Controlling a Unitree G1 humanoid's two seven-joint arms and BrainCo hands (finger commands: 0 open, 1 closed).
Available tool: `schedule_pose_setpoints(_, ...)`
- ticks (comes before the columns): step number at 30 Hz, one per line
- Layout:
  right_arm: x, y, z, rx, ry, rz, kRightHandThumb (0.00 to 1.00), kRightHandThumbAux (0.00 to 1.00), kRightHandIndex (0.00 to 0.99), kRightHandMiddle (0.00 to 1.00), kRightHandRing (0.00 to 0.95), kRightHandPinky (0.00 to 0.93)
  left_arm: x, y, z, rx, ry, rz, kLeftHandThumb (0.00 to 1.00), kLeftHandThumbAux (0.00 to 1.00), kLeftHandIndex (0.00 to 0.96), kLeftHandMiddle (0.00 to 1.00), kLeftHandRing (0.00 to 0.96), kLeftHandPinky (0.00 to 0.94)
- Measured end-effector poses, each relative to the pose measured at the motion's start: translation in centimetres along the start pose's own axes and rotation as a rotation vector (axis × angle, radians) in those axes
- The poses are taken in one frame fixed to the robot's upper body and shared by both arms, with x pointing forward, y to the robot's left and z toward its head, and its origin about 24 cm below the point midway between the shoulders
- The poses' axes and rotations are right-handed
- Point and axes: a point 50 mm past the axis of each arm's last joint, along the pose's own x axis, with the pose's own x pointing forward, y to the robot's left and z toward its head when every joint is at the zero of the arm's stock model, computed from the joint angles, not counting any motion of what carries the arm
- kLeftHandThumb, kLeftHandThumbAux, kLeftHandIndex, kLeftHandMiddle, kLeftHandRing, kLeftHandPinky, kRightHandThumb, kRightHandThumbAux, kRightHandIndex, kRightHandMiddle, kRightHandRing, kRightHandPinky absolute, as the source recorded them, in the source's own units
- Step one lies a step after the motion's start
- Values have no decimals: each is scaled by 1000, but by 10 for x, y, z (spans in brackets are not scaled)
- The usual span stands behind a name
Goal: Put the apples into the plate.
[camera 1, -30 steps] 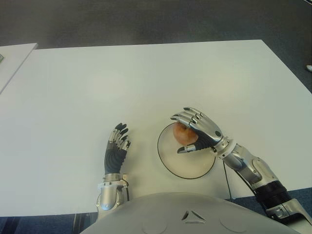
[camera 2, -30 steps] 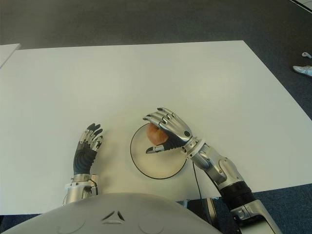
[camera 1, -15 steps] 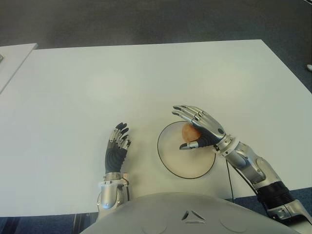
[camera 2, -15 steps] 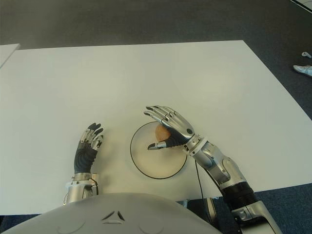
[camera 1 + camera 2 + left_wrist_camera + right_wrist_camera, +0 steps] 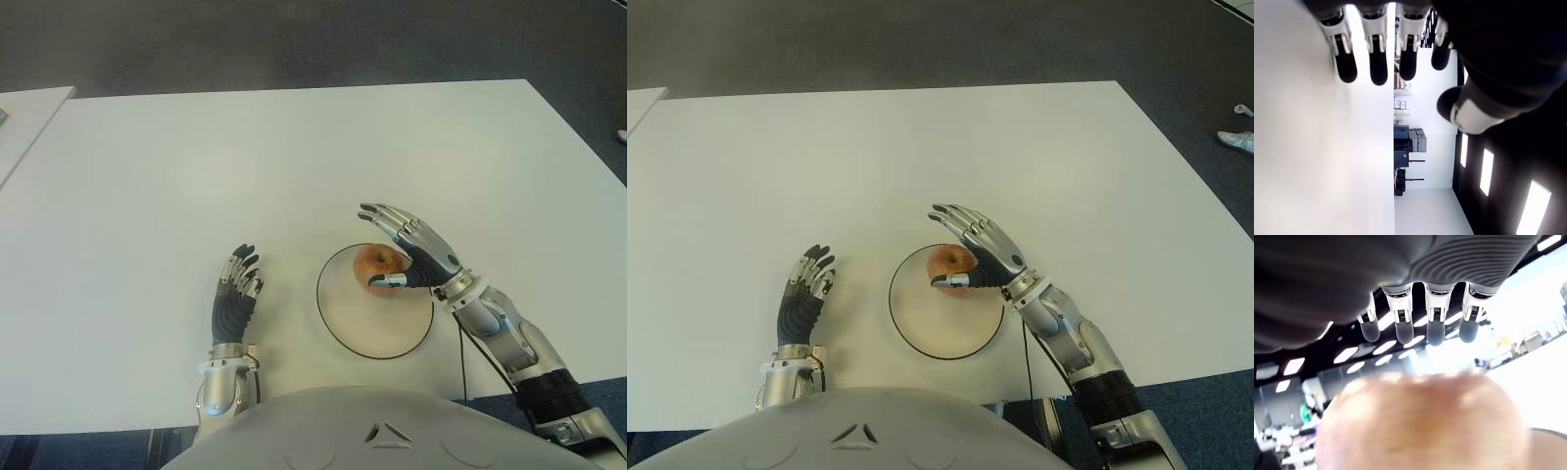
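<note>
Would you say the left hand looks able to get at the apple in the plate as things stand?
Probably yes. The left hand shows open beside the plate, with bare table between. However, the right hand, fingers spread, hovers right over the apple and would crowd it.

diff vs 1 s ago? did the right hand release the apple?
Yes. The right hand uncurled from the red-yellow apple, fingers now spread, and drew back toward the robot's right. The apple now sits in the round black-rimmed plate. Left hand, plate and white table unchanged.
</note>
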Motion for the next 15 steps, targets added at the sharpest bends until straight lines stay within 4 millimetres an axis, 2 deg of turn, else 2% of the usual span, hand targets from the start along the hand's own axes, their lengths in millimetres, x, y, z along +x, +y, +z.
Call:
schedule_pose_setpoints(9, -22, -15, -12, 260, 113, -27, 40, 162, 0, 0, 0, 0, -1, 2, 0, 8, 2, 2, 165, 628, 151, 167, 182, 200)
schedule_pose_setpoints(15, -41, -10, -47, 471, 251, -46, 29, 179, 0, 0, 0, 0, -1, 3, 0, 13, 2, 2, 161, 627, 147, 170, 184, 196)
